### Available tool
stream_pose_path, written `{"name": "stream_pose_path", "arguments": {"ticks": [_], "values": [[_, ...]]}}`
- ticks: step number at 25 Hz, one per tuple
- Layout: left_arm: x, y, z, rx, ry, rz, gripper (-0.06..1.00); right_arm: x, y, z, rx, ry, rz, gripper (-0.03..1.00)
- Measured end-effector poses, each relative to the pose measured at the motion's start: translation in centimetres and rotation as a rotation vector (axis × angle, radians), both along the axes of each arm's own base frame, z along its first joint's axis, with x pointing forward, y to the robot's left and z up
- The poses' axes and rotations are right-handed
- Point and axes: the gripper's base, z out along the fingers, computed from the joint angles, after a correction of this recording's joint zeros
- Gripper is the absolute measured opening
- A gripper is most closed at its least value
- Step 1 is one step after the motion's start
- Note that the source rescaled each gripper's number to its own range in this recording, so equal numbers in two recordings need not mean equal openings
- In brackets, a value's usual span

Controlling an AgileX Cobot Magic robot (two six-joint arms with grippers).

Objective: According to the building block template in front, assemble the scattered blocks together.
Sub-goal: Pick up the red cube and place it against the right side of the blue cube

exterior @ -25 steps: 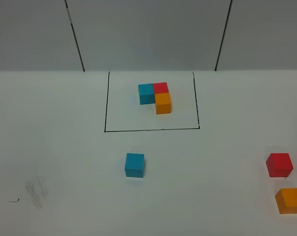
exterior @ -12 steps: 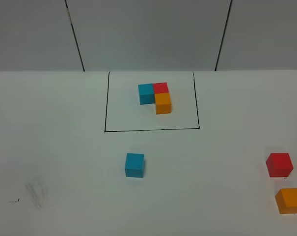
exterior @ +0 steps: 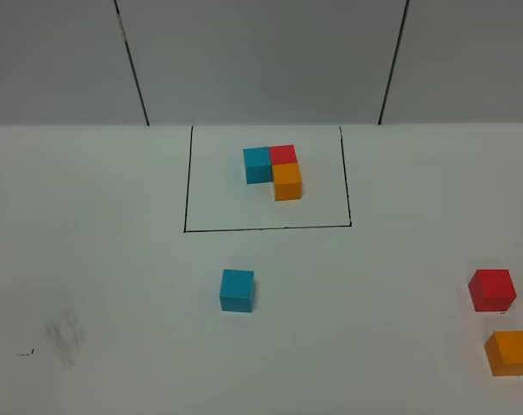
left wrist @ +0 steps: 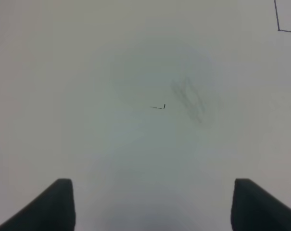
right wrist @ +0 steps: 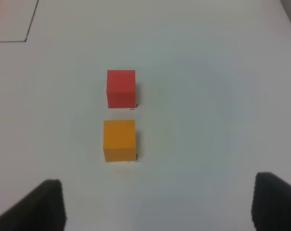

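Of the left gripper (left wrist: pixel 152 204) we see only the dark tips of its two fingers (left wrist: pixel 54 207), cut off at the picture's edge. They stand spread wide with nothing but bare white table (exterior: pixel 114 259) between them. Beyond them lie a tiny black mark (left wrist: pixel 159 107) and a faint grey smudge (left wrist: pixel 188 98). None of the cubes shows in this wrist view, only one corner of the black drawn rectangle (left wrist: pixel 278 19) at the edge.

The right gripper (right wrist: pixel 159 199) is cropped in the same way, two dark tips set far apart and holding nothing. Ahead of its open jaws, nearer one tip than the other, sits the orange cube (right wrist: pixel 120 139), clear of both tips. The red cube (right wrist: pixel 121 88) lies just past it in line, and a narrow gap parts them. A sliver of orange at that picture's corner is too small for us to identify.

From the high camera neither gripper nor arm is in view. There the red and orange cubes lie near the table's right edge, and the blue cube (exterior: pixel 237 290) sits well apart from them, near the middle, just in front of the rectangle. Inside the rectangle is the building block template (exterior: pixel 274 170). Its blue and red cubes touch side by side, and its orange cube is tucked in front of the red one.
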Motion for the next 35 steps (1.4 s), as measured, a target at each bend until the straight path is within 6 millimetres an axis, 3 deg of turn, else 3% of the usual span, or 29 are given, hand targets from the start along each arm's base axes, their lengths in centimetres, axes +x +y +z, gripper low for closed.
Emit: {"name": "stream_pose_path", "arguments": {"ticks": [19,27,35], "values": [[0.0,0.0,0.0,0.000,0.000,0.000,0.61,0.4,0.2,0.1,0.029,0.009,0.016,0.62],[0.0,0.0,0.0,0.000,0.000,0.000,0.61,3.4,1.1,1.3,0.151,0.003,0.071,0.62],[0.0,0.0,0.0,0.000,0.000,0.000,0.61,7.5,1.1,0.6,0.151,0.155,0.092,0.62]]}}
